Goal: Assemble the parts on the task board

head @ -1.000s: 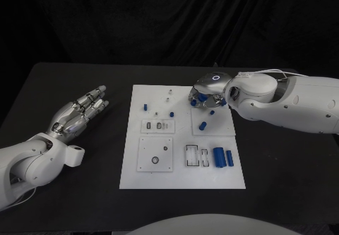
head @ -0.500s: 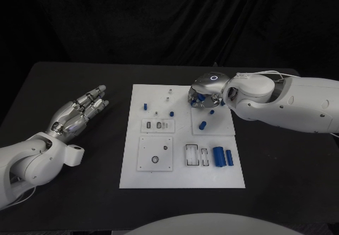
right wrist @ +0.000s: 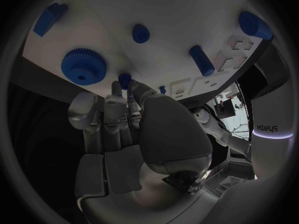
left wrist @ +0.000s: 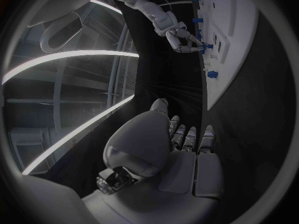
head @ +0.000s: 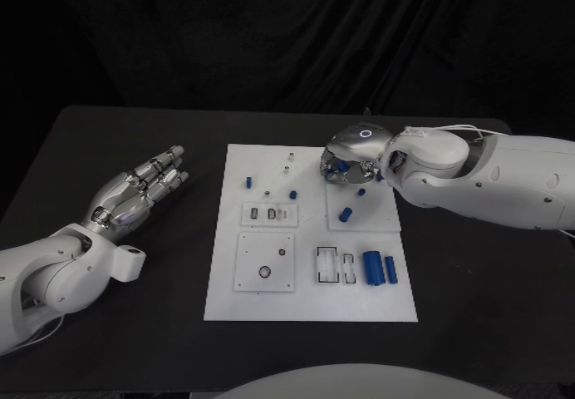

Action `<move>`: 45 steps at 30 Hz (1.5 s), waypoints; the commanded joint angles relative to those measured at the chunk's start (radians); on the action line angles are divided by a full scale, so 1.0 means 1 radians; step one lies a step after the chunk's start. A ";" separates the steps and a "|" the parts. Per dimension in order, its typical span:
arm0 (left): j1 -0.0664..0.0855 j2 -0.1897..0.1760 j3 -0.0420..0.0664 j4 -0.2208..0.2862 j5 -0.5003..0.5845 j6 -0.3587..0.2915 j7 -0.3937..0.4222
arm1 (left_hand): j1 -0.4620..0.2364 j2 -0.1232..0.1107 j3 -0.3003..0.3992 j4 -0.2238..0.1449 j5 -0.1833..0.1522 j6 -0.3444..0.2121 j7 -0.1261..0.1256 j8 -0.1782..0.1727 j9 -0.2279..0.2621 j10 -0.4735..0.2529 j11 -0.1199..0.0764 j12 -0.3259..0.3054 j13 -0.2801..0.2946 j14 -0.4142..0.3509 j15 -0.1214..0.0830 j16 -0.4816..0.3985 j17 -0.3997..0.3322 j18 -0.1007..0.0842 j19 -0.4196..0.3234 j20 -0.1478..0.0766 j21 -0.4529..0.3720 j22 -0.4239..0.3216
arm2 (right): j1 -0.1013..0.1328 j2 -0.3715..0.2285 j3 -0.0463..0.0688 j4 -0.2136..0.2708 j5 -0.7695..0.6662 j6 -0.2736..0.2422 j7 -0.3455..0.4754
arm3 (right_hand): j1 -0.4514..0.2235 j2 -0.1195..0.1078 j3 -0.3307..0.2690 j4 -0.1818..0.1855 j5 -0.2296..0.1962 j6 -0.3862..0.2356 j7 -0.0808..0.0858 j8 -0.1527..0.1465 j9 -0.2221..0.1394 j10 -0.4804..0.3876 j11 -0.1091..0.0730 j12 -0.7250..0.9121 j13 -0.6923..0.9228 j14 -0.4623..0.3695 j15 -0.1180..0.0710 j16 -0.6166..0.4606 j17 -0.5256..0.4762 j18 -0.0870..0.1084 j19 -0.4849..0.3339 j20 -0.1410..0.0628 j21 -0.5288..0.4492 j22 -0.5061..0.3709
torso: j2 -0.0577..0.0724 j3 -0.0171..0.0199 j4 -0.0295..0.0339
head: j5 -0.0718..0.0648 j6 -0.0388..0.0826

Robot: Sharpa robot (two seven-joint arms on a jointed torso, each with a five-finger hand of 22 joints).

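The white task board (head: pixel 309 303) lies mid-table. My right hand (head: pixel 347 158) hovers over its far right corner. In the right wrist view the right hand's fingertips (right wrist: pixel 118 92) and thumb pinch a small blue gear (right wrist: pixel 124 78) just above the board, beside a blue gear (right wrist: pixel 82 64). Other blue parts lie on the board: a short peg (head: pixel 249 179), another (head: pixel 292 194), a piece (head: pixel 345 214) and two cylinders (head: pixel 371 266) near the front right. My left hand (head: pixel 138 193) hovers over the table left of the board, fingers apart and holding nothing.
Small white blocks with slots (head: pixel 268 214) and a square plate with holes (head: pixel 263 261) sit on the board's left half. In the left wrist view the left hand (left wrist: pixel 181 144) faces the board's edge (left wrist: pixel 215 92) across bare black table.
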 commanded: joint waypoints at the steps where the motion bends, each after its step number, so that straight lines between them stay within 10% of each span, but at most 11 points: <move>1: 0.002 0.001 0.001 0.002 -0.001 0.017 0.171 | 0.012 -0.003 0.009 -0.001 0.008 -0.001 0.008 0.007 0.001 0.002 0.005 0.007 0.001 -0.002 0.008 -0.004 -0.001 0.019 0.000 0.006 0.004 0.001 | 0.003 0.002 0.001 0.006 -0.001 -0.063 0.008 | 0.012 0.003 0.005 0.000 -0.010 0.005 0.005 0.003 0.004 0.025 -0.019 -0.001 0.002 0.002 -0.003 -0.005 0.001 -0.011 0.000 -0.008 0.005 0.002 | 0.000 0.0000 0.0007 | 0.004 0.007; 13: 0.002 0.004 0.001 0.000 -0.001 0.015 0.168 | 0.018 -0.006 0.014 -0.006 0.020 0.001 0.007 0.007 0.001 0.002 0.008 0.007 0.001 -0.002 0.009 -0.004 -0.001 0.019 0.000 0.007 0.004 0.001 | 0.047 0.097 0.002 -0.053 0.036 -0.098 0.039 | 0.012 -0.004 0.007 0.001 -0.017 -0.003 0.006 -0.003 0.009 0.033 -0.019 -0.005 0.003 0.007 -0.003 0.002 0.015 -0.012 0.003 -0.007 0.010 0.013 | 0.000 -0.0003 0.0003 | 0.000 0.010; 28: 0.002 0.017 0.001 -0.007 -0.001 0.019 0.165 | 0.021 -0.007 0.017 -0.008 0.027 -0.002 0.006 0.006 0.001 0.000 0.008 0.006 0.001 -0.002 0.010 -0.004 -0.001 0.019 0.000 0.006 0.004 0.001 | 0.052 0.232 0.007 -0.192 0.088 -0.055 0.056 | 0.012 -0.008 0.012 0.005 -0.027 -0.013 0.012 -0.012 0.015 0.026 -0.015 -0.021 0.001 0.007 0.001 0.001 0.017 -0.013 0.002 -0.005 0.010 0.018 | -0.001 -0.0008 0.0010 | 0.000 0.014; 45: 0.002 0.027 0.001 -0.021 -0.001 0.026 0.162 | 0.022 -0.007 0.019 -0.010 0.029 -0.002 0.006 0.006 0.001 0.000 0.009 0.006 0.001 -0.002 0.010 -0.004 -0.001 0.019 0.000 0.006 0.004 0.001 | 0.052 0.260 0.008 -0.237 0.093 -0.015 0.047 | 0.013 -0.010 0.018 0.008 -0.032 -0.023 0.011 -0.021 0.019 0.017 -0.009 -0.037 -0.002 0.005 0.003 0.002 0.023 -0.013 -0.003 -0.003 0.007 0.018 | -0.002 -0.0017 0.0009 | 0.003 0.010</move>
